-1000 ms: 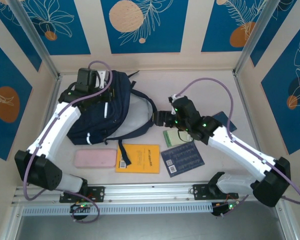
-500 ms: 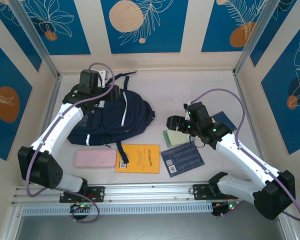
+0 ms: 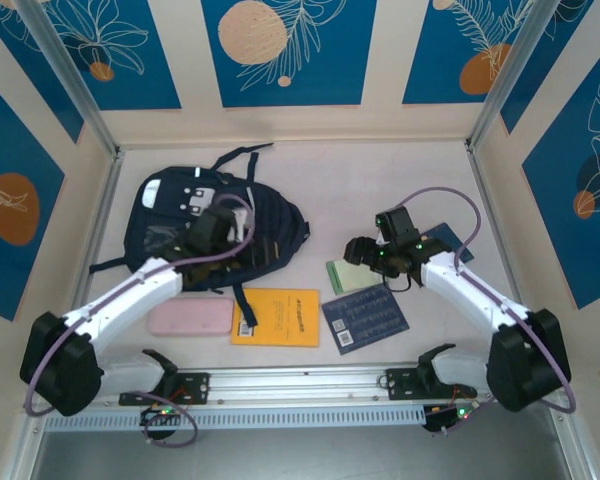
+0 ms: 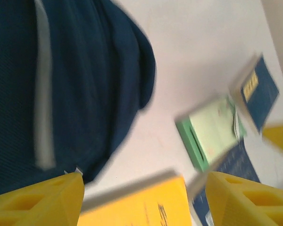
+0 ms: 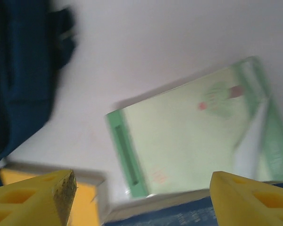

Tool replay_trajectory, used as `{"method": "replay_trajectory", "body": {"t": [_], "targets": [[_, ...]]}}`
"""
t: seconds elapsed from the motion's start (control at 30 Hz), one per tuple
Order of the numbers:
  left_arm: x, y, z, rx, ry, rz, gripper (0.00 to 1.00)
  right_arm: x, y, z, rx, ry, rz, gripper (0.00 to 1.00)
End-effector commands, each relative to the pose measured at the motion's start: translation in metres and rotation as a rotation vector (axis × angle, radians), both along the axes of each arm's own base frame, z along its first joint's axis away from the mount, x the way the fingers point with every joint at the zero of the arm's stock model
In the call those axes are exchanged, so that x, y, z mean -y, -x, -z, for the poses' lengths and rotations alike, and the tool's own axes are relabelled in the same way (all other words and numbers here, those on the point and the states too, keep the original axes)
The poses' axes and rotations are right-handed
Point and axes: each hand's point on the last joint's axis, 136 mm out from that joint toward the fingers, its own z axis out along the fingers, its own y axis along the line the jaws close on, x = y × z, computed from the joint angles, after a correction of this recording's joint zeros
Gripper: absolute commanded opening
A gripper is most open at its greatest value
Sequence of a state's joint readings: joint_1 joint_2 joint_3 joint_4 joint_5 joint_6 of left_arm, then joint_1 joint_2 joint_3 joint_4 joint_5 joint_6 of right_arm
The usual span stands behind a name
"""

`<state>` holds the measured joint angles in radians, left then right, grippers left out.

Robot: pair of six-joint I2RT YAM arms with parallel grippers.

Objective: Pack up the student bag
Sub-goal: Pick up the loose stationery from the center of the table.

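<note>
**Left wrist view:** the left tool (image 4: pixel 144 200) stands wide with nothing in its gap. The student bag (image 4: pixel 75 80), a large dark navy fabric backpack with a pale stripe, takes up the ten o'clock side. An orange paper notebook (image 4: pixel 141 207) lies at six o'clock and a pale green notebook (image 4: pixel 210 134) at three o'clock.

**Right wrist view:** the right tool (image 5: pixel 144 197) also gapes empty, above the pale green notebook. A dark blue printed booklet (image 5: pixel 193 214) meets that notebook's six o'clock edge; whether it overlaps cannot be told.

**Top view:** the student bag lies flat at ten o'clock on the pale counter (image 3: pixel 380 180), and the left tool hangs over its four o'clock flank. A pink rectangular pencil case (image 3: pixel 190 318) sits at seven o'clock, in a row with the orange paper notebook and the booklet.

No open mouth shows on the bag, and neither tool holds it. The limp fabric could therefore sag, so that anything carried over catches on it. The thin green notebook lies flat, so a pinch may scrape the counter or shove it under the booklet. The arms work near each other and could clash.
</note>
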<state>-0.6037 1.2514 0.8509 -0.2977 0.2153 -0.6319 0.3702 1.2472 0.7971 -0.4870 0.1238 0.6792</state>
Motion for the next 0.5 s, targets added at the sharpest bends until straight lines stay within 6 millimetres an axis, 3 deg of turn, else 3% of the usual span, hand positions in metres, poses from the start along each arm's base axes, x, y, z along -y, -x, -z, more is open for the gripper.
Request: {"method": "replay_trajectory", "body": {"t": [0.0,0.2,0.47], "targets": [[0.047,0.005,0.004,-0.028,0.125,0.045,0.68,0.024,-0.016,0.014,-0.046,0.051,0.082,0.75],[0.098,-0.001,0.026,-0.082,0.169,0.119,0.70,0.054,-0.033,0.043,-0.111,0.053,0.211,0.72],[0.129,-0.016,0.063,-0.186,0.169,0.127,0.71,0.039,-0.026,0.070,-0.215,-0.068,0.193,0.53]]}}
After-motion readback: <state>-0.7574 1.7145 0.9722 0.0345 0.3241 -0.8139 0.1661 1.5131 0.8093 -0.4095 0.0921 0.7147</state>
